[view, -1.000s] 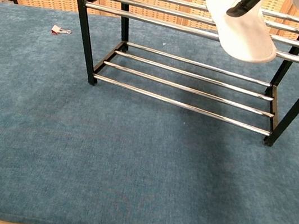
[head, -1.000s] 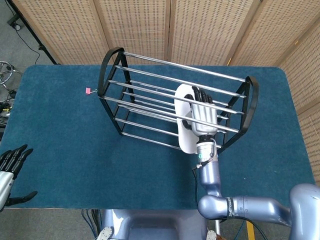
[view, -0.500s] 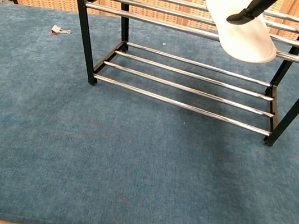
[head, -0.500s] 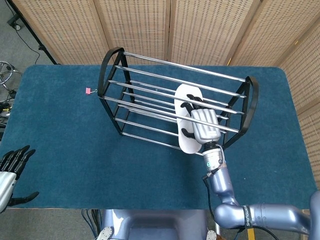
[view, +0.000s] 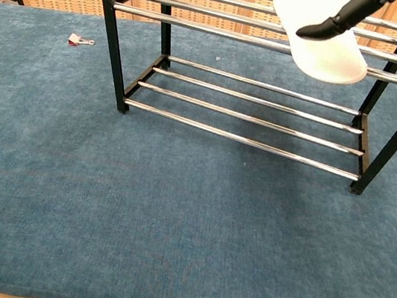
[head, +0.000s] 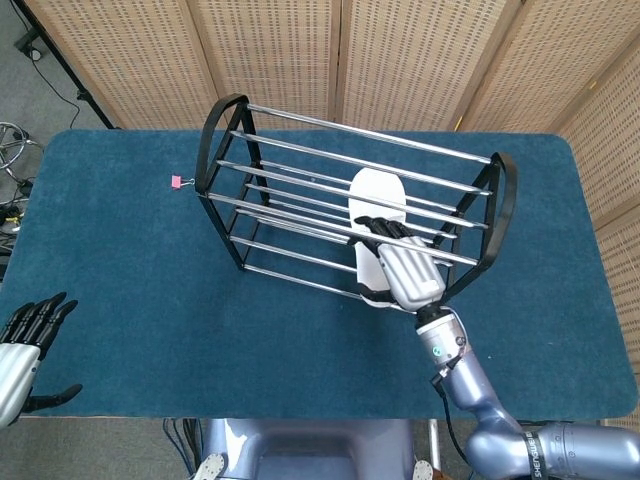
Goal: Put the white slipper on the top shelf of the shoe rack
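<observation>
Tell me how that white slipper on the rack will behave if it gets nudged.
The white slipper looks thin and flat, so probably light and somewhat floppy. It lies across smooth metal bars of the shoe rack, so a nudge could slide it. Its near end overhangs the front bar, so it might tip off once the right hand leaves.

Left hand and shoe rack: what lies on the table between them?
Only a small pink binder clip lies between the left hand and the shoe rack, as the head view shows.
</observation>
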You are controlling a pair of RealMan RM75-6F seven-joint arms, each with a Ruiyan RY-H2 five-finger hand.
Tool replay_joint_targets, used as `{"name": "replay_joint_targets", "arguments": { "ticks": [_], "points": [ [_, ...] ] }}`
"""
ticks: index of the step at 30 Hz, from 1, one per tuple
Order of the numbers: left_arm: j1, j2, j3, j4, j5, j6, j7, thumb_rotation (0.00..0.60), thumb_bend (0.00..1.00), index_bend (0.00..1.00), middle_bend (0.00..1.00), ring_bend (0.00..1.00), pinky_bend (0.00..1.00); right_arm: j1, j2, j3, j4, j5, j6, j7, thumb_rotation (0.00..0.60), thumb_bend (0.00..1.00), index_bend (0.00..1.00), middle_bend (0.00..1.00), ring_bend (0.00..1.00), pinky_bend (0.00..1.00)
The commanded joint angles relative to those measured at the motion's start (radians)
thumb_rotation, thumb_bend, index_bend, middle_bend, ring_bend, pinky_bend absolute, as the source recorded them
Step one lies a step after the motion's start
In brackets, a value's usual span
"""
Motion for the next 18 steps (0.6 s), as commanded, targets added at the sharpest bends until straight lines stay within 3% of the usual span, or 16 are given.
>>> {"name": "replay_joint_targets", "arguments": {
  "ticks": [1, 9, 14, 18],
  "points": [
    [0.000, -0.001, 0.000, 0.000, 0.000, 0.000, 0.001, 0.600, 0.00, 0.00, 0.00, 0.00, 0.00, -0.026, 0.062, -0.052, 0.013, -0.112, -0.085, 0.122, 0.600, 0.21, 0.34, 0.20, 0.20, 0.21],
    [-0.004, -0.003, -0.002, -0.001, -0.011, -0.008, 0.005, 0.600, 0.00, 0.00, 0.00, 0.00, 0.00, -0.035, 0.159, -0.158, 0.089, -0.433, -0.173, 0.347, 0.600, 0.21, 0.35, 0.21, 0.21, 0.22],
    [-0.004, -0.004, -0.001, -0.003, -0.010, -0.007, 0.006, 0.600, 0.00, 0.00, 0.00, 0.00, 0.00, -0.045, 0.203, -0.228, 0.163, -0.627, -0.141, 0.459, 0.600, 0.21, 0.36, 0.22, 0.22, 0.24],
    [-0.003, -0.004, -0.001, -0.003, -0.011, -0.005, 0.006, 0.600, 0.00, 0.00, 0.00, 0.00, 0.00, -0.078, 0.215, -0.285, 0.230, -0.779, -0.040, 0.499, 0.600, 0.21, 0.38, 0.25, 0.22, 0.24]
  ]
}}
